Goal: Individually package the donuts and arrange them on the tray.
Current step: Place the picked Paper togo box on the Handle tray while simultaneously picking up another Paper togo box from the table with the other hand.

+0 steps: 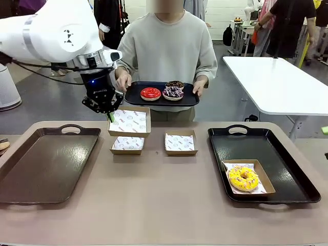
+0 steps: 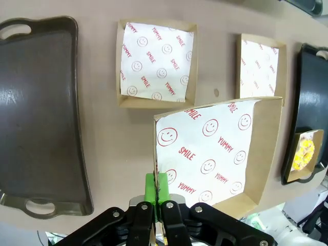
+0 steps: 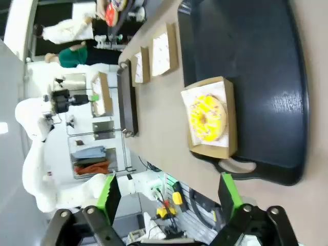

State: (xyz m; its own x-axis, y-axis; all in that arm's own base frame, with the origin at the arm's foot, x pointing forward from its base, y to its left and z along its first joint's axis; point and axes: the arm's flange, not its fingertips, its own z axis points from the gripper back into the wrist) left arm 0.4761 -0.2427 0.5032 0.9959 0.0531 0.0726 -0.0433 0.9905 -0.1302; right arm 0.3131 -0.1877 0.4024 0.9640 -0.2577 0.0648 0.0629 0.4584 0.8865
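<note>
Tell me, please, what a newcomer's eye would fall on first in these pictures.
The left gripper pinches one wall of a paper-lined box, holding it above the table. Just beyond, a person holds a small tray with the red donut, purple-white donut and chocolate donut. The yellow donut sits boxed on the right-hand black tray.

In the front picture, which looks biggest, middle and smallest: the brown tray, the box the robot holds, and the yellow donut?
1. brown tray, clearly the largest.
2. box pinched by the left gripper.
3. yellow donut, smallest, though it sits nearer the camera than the box, so the order holds.
</note>
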